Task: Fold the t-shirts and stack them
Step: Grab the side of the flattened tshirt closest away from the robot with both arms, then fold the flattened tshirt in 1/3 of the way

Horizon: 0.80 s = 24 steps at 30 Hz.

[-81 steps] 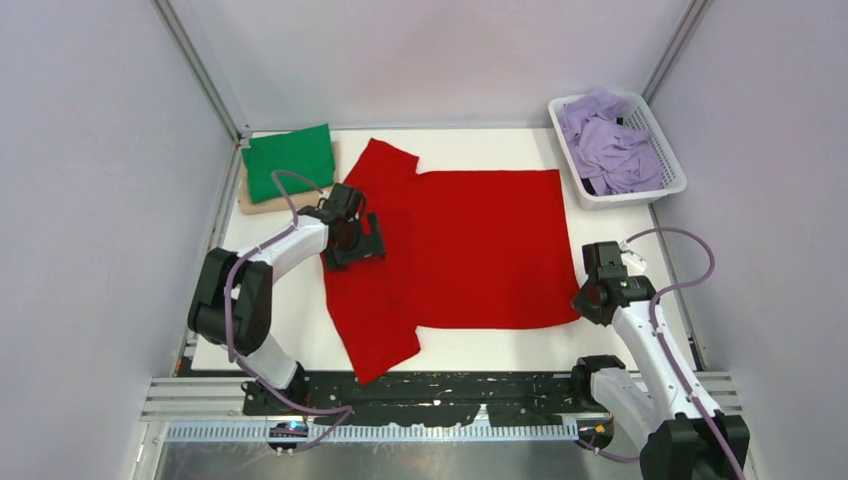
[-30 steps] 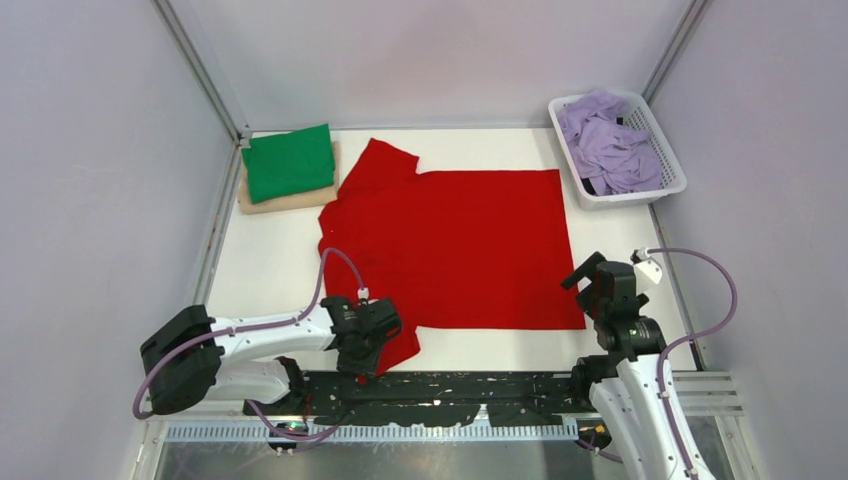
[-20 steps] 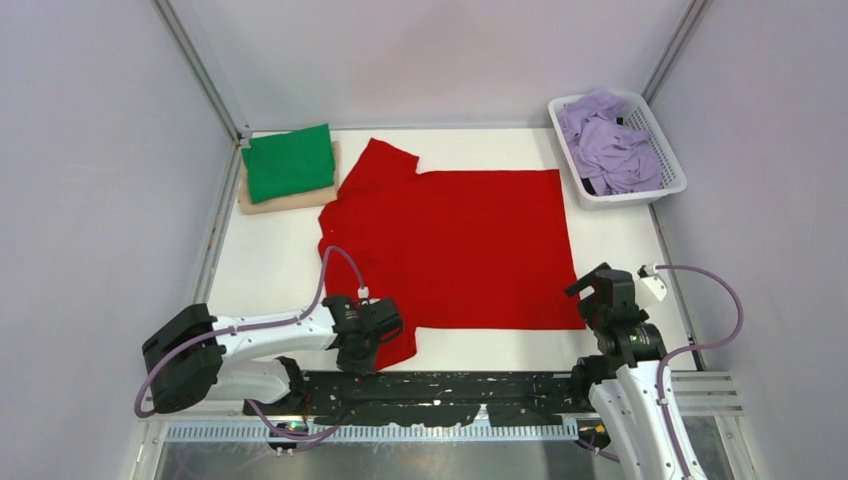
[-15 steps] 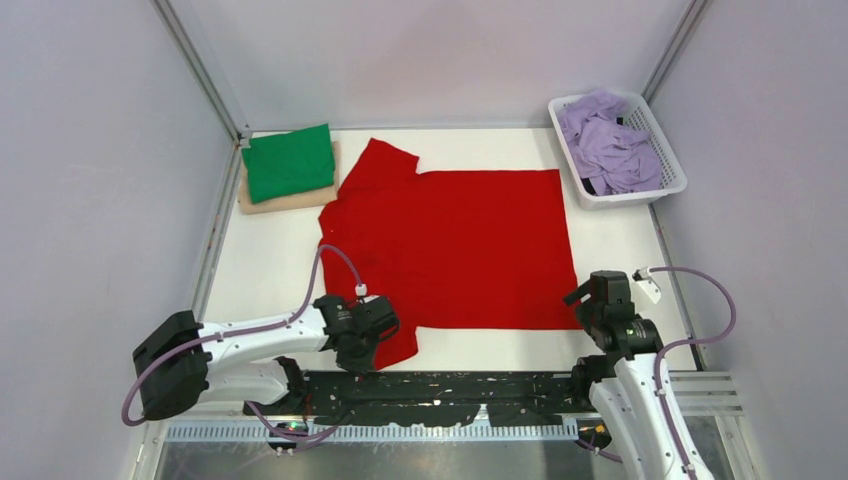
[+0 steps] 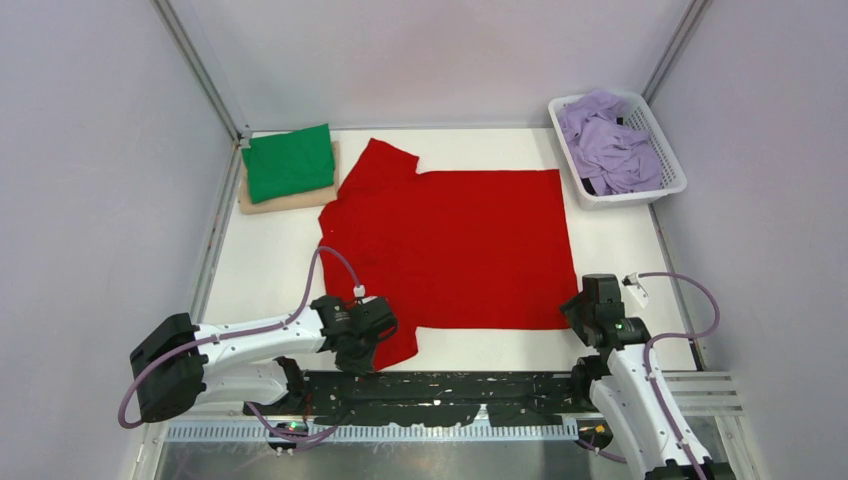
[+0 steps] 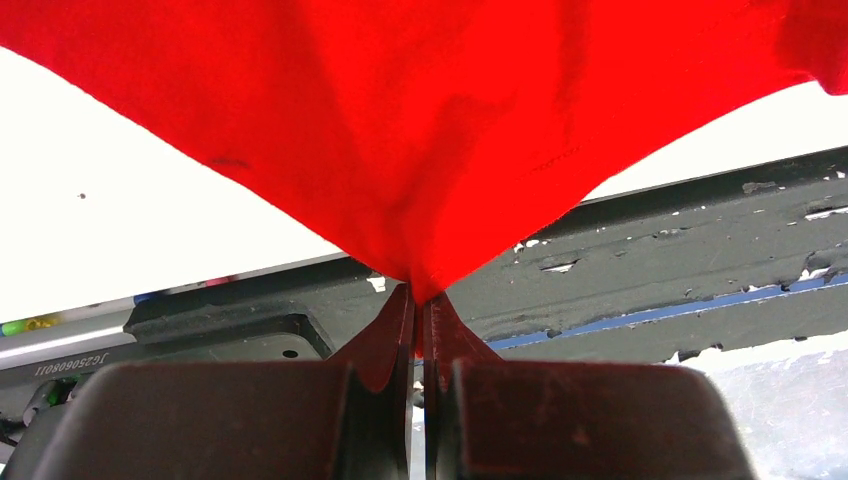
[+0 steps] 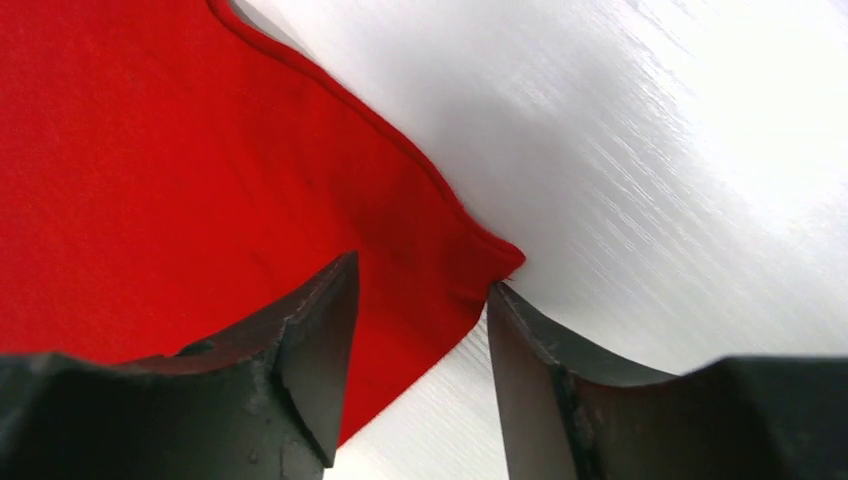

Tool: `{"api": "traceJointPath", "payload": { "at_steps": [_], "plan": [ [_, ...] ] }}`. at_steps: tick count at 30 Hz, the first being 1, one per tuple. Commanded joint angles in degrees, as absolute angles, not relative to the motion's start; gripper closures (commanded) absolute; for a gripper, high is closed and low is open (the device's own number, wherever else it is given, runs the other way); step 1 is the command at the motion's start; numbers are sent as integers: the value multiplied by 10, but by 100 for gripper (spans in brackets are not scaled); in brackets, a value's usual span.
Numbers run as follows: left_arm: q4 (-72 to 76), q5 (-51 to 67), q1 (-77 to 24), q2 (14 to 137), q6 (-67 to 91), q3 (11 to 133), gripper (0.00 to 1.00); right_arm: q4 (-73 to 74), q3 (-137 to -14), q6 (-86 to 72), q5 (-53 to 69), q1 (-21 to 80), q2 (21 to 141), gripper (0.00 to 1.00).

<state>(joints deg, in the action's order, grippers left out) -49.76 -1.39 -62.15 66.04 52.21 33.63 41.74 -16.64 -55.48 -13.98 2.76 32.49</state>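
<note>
A bright red t-shirt (image 5: 450,245) lies spread flat on the white table, neck to the left. My left gripper (image 5: 362,345) sits at the near sleeve, shut on the tip of that sleeve; in the left wrist view the red cloth (image 6: 430,130) runs down into the closed left gripper (image 6: 420,295). My right gripper (image 5: 583,312) is down at the shirt's near right hem corner. In the right wrist view that corner (image 7: 480,262) lies between the fingers (image 7: 310,340) of the right gripper (image 7: 420,285), which stand apart and do not pinch it.
A folded green t-shirt (image 5: 289,162) rests on a folded beige one (image 5: 285,203) at the back left. A white mesh basket (image 5: 668,185) at the back right holds crumpled lavender t-shirts (image 5: 610,150). A dark rail (image 5: 460,385) runs along the table's near edge.
The left gripper has closed on the near sleeve tip. The right arm has come down onto the hem corner, and its jaws have opened around it.
</note>
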Motion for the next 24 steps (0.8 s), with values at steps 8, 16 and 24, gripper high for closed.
{"api": "traceJointPath", "payload": {
  "at_steps": [8, 16, 24],
  "plan": [
    [-529, -41, -607, 652, 511, 381, 100, 340, -163, -535, -140, 25, 383, 82],
    [-506, -15, -553, 625, 458, 412, 100, 346, -207, -485, -124, 25, 383, 95],
    [-473, 34, -453, 663, 370, 506, 100, 313, -262, -462, -88, 25, 434, 95]
  ]
}}
